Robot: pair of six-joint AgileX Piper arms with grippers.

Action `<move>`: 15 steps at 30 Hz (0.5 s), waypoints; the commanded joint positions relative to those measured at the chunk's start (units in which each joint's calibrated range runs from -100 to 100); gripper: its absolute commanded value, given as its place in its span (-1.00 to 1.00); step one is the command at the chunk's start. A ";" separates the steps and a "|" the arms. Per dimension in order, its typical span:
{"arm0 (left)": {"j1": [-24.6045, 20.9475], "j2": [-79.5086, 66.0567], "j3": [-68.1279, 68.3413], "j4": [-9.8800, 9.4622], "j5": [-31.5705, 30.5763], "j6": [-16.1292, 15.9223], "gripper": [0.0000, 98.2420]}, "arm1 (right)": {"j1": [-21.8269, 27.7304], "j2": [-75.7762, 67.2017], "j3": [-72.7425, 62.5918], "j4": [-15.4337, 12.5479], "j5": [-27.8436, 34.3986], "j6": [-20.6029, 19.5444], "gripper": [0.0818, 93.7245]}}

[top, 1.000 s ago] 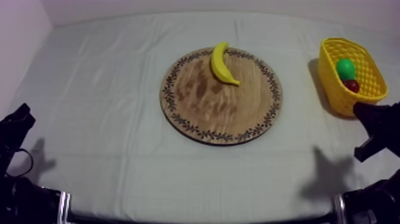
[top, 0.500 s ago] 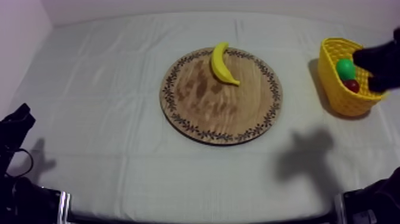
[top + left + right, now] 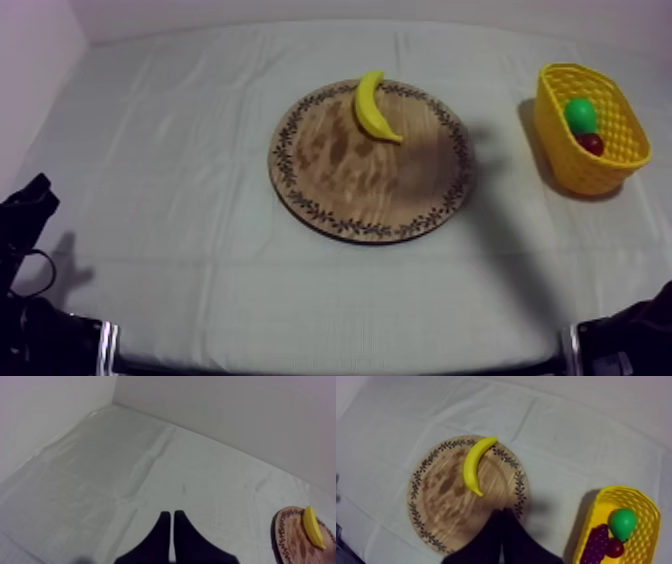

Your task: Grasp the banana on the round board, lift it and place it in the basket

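Purple grapes (image 3: pixel 596 543) — in yellow basket (image 3: pixel 622 490)

On left arm (image 3: pixel 25 215) and right arm (image 3: pixel 635 338), jaws lie pressed together, empty.

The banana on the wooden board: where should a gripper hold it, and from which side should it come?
Probably best at its middle, across the narrow width, from straight above: the banana lies flat on the wooden board, leaving no room beneath it. The right gripper, shut now, would need to open first.
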 commanded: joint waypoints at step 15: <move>-0.02 0.02 -0.02 0.00 -0.02 0.00 -1.00 | -5.75 32.25 -36.95 2.05 11.11 -10.81 -0.99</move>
